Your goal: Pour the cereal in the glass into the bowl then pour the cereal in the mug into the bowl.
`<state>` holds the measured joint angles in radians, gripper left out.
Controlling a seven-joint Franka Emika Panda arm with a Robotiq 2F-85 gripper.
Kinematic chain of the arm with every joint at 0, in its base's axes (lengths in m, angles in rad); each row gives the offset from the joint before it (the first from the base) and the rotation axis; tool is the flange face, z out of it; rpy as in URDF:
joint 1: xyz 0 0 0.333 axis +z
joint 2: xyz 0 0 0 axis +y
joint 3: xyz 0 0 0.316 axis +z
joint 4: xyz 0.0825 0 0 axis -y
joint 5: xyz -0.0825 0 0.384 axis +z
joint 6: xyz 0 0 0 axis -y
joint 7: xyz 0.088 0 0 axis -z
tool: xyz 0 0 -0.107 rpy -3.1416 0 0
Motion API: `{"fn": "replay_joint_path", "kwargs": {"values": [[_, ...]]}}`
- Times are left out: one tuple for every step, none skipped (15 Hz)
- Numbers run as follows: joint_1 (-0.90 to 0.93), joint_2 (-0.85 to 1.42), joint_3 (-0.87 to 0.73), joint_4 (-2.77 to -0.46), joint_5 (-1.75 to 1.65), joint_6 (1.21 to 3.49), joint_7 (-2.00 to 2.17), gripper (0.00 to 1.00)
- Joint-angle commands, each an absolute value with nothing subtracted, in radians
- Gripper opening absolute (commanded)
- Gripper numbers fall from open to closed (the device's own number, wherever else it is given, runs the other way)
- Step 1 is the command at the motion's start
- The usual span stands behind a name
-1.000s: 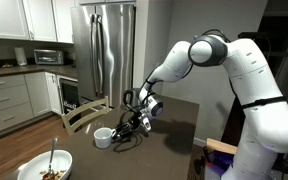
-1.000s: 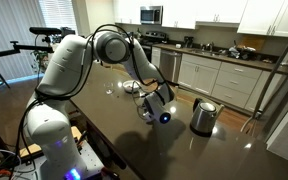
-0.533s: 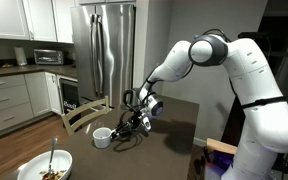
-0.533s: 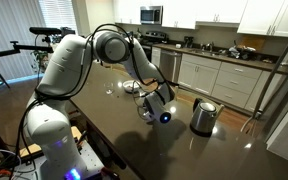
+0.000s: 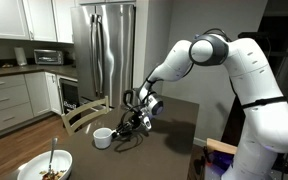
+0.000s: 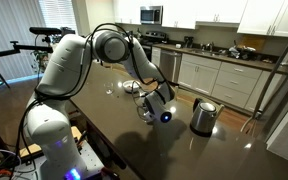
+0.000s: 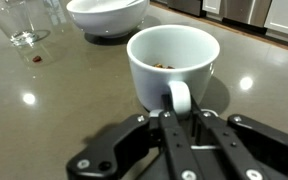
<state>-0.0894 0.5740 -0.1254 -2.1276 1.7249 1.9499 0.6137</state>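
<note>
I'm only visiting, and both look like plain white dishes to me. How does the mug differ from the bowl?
The mug is narrow with a side handle; the bowl is wider, shallower and handleless. A spoon sticks out of the bowl, none from the mug. The pincer grips the mug's handle; the bowl stands apart, untouched. Both are white and upright.

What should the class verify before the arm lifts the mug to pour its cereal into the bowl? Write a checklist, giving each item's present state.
1. Clear drinking glass empty: ok.
2. Small white ceramic mug upright, cereal inside: ok.
3. Gripper centred on the mug's handle: ok.
4. Jaws firmly closed on that handle: ok.
5. Wide white bowl upright beyond the mug: ok.
6. Dark table free of spills: not ok, a stray piece lies near the glass.
</note>
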Motion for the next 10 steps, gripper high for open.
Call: {"fn": "replay_joint_path", "kwargs": {"values": [[-0.085, 0.515, -0.128, -2.170, 1.665, 1.963, 0.653, 0.08], [-0.081, 0.503, -0.128, -2.178, 1.648, 1.965, 0.661, 0.08], [-0.077, 0.488, -0.129, -2.189, 1.631, 1.972, 0.671, 0.07], [-0.075, 0.475, -0.129, -2.198, 1.613, 1.972, 0.687, 0.08], [-0.071, 0.460, -0.129, -2.208, 1.594, 1.977, 0.704, 0.08], [-0.067, 0.443, -0.129, -2.219, 1.577, 1.980, 0.721, 0.08], [-0.063, 0.428, -0.128, -2.228, 1.562, 1.985, 0.735, 0.08], [-0.057, 0.411, -0.128, -2.237, 1.548, 1.995, 0.751, 0.08], [-0.051, 0.396, -0.126, -2.245, 1.538, 2.005, 0.764, 0.07], [-0.044, 0.379, -0.124, -2.252, 1.524, 2.016, 0.782, 0.08]]}}
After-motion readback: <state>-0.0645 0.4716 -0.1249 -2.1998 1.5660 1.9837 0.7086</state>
